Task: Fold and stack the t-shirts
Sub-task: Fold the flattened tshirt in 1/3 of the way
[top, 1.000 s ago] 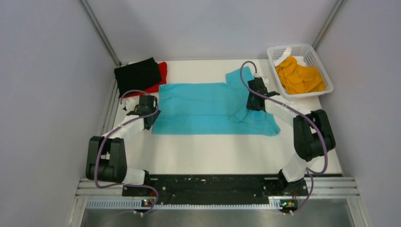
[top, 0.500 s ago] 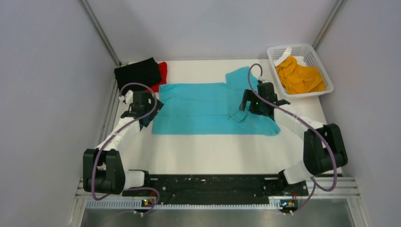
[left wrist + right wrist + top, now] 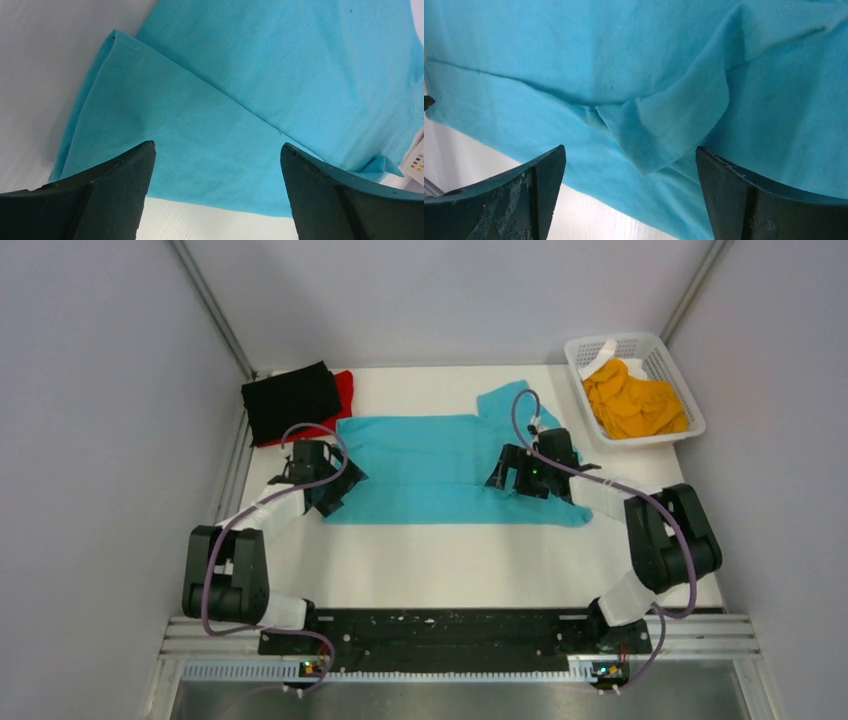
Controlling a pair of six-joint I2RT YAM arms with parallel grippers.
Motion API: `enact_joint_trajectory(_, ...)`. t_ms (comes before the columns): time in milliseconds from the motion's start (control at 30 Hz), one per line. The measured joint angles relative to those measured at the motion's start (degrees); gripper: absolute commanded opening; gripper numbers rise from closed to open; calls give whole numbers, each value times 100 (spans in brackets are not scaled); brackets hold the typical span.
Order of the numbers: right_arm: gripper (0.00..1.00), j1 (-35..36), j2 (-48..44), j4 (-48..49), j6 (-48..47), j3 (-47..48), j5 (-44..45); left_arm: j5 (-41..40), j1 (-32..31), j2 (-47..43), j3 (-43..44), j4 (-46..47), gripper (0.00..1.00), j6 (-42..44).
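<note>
While left hand (image 3: 217,150), right hand (image 3: 630,150) gape, turquoise t-shirt (image 3: 430,465) beneath.

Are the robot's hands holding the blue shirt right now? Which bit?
Nothing is held. Both pairs of jaws stand open over the turquoise-blue cloth t-shirt, pinching no part of it.

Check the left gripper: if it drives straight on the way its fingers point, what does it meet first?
The turquoise t-shirt. The left gripper is open, and the shirt's folded-over layer lies straight ahead between its fingers. Nothing else shows in that line. How far off the cloth is, the wrist view doesn't settle.
</note>
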Motion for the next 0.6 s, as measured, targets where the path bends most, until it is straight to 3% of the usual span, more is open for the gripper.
enact_joint_trajectory(367,99,22,1106,516,393,1012,122,44,0,175,0,55,99,39)
enact_joint_trajectory(600,99,39,2070,487,1108,2627,262,59,0,164,0,42,99,42)
